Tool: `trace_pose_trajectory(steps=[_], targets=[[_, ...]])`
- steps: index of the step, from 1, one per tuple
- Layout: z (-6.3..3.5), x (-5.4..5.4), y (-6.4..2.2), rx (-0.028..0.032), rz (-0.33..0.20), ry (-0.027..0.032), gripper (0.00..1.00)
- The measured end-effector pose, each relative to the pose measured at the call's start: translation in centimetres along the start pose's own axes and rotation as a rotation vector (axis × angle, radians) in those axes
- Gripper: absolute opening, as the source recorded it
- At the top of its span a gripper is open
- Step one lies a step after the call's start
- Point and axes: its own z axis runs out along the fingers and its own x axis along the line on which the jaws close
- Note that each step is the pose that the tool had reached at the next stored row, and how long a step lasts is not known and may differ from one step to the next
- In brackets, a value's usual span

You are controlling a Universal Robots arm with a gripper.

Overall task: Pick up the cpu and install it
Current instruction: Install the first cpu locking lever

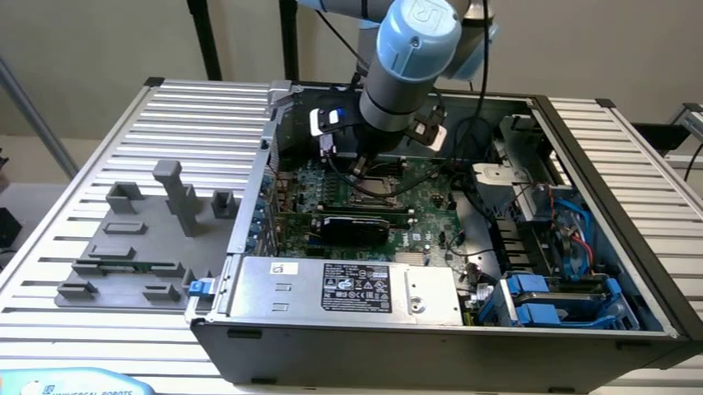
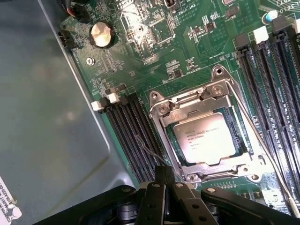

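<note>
Silvery-white metal catches our eye first: the small flat square cpu [image 2: 205, 140], with its thin green rim, lies level inside the dark square metal-framed socket [image 2: 161, 110] on the green motherboard [image 2: 140, 61]. The frame's bright steel edges surround the chip on all sides, and a thin wire lever [image 2: 262, 145] runs along one flank of it.

We see the black gripper [image 2: 165, 173] just beside one corner of that socket, with its fingers [image 2: 159, 187] clenched tight against each other and grasping nothing. The tips stand apart from the cpu itself; we cannot tell whether they touch the frame.

Long black memory slots [image 2: 136, 136] lie just beside the socket, and a round silver coin battery [image 2: 101, 35] sits farther off on the board.

From the exterior view, the blue-grey arm [image 1: 409, 58] reaches down into the open grey computer case [image 1: 439, 350], which rests on a ribbed aluminium table [image 1: 187, 115]. On the exterior view's left, beside the case, sits a grey plastic fixture [image 1: 176, 197] — a long narrow green memory stick [image 1: 137, 267] lies in it.
</note>
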Motion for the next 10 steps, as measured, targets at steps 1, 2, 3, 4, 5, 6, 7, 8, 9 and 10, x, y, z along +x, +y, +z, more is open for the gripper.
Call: trace_pose_trajectory(steps=[1, 2, 3, 4, 5, 6, 7, 8, 9, 10], targets=[[0.03, 0.05, -0.02, -0.0006, 0.001, -0.0039, 0.11], [0.06, 0.12, -0.05, -0.0013, 0.002, -0.0079, 0.11], [0.10, 0.19, -0.08, -0.0019, 0.002, -0.0115, 0.11], [0.15, 0.27, -0.11, -0.0026, 0.003, -0.0147, 0.11], [0.20, 0.36, -0.14, -0.0032, 0.004, -0.0174, 0.11], [0.26, 0.45, -0.18, -0.0036, 0.004, -0.0197, 0.11], [0.31, 0.52, -0.20, -0.0039, 0.005, -0.0223, 0.11], [0.33, 0.54, -0.21, -0.0039, 0.006, -0.0257, 0.11], [0.34, 0.53, -0.20, -0.0038, 0.006, -0.0295, 0.11], [0.35, 0.53, -0.20, -0.0034, 0.008, -0.0327, 0.11]])
